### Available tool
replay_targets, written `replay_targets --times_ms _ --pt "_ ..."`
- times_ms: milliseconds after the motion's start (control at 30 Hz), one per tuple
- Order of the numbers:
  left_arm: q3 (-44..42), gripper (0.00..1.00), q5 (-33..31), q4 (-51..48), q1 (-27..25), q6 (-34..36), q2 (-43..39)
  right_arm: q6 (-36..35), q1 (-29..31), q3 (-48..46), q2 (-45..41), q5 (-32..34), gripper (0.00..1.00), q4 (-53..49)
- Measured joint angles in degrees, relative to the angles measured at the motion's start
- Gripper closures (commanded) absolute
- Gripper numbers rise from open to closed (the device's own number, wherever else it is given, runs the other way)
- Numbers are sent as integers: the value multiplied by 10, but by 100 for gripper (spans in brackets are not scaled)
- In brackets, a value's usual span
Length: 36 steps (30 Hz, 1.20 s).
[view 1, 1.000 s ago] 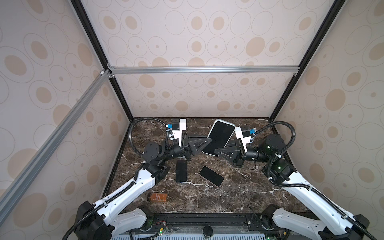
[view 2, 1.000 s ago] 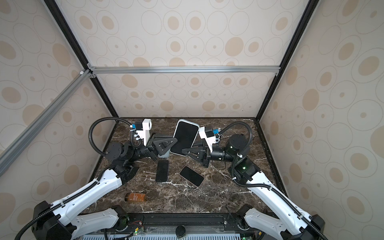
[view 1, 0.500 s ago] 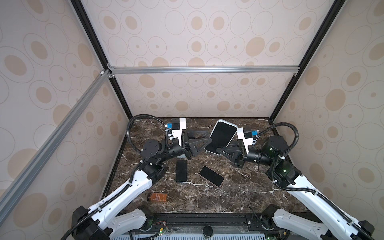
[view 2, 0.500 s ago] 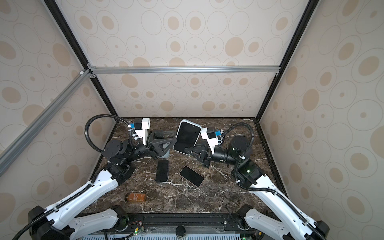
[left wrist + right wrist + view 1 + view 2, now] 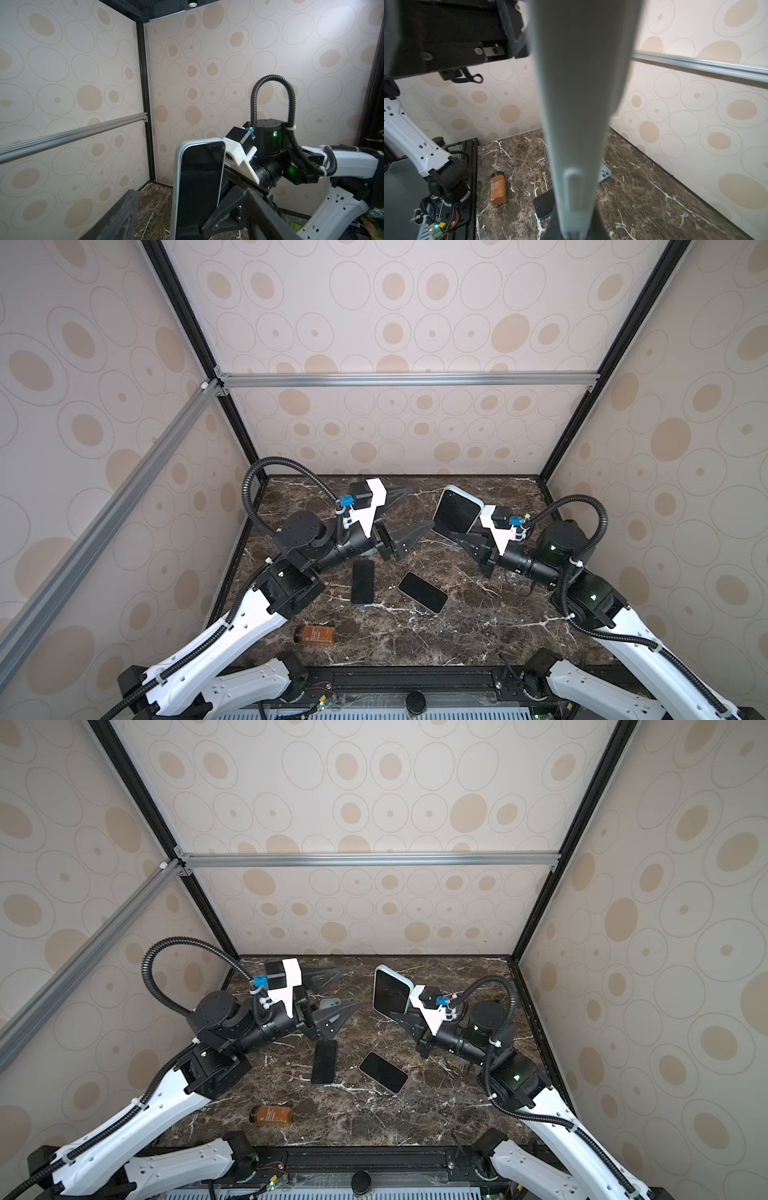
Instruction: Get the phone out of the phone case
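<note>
Holding the phone clear of the marble table, the right gripper is clamped on its lower end; I read the jaws as pressed tight against the phone case. The phone sits inside that pale blue case, upright, screen toward the left arm, at the far centre of the scene. The right arm reaches in low from the right, wrist roughly level. The left gripper points right at the phone, jaws spread wide. Its nearer fingertip lies just beside the phone's left edge; I cannot confirm contact. The left forearm rises from the near left corner, elbow bent.
</note>
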Motion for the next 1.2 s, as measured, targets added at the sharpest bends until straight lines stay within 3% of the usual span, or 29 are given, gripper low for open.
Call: replay_targets --times_ms 200,400,1200 --pt "0 28 -70 -16 -42 80 -2 -5 0 -4 -11 15 100 -17" --pt "4 34 -98 -22 -60 128 9 -5 0 -5 -15 16 100 -17" --pt "23 64 -151 -19 -95 204 54 -22 0 -5 -2 -9 100 -57"
